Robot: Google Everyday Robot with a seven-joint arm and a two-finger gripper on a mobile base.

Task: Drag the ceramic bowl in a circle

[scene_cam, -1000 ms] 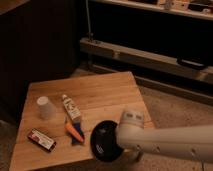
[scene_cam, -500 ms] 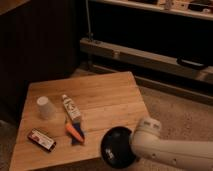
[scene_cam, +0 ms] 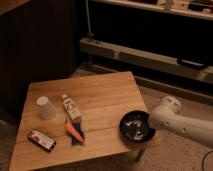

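The ceramic bowl [scene_cam: 136,126] is held over the wooden table's [scene_cam: 95,95] right front edge, far from the white cup [scene_cam: 45,107]. The gripper [scene_cam: 152,123] meets its right rim (circle apparently unfinished).

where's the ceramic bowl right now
In the camera view the ceramic bowl is held over the wooden table's right front corner, with the gripper at its right rim, far from the white cup.
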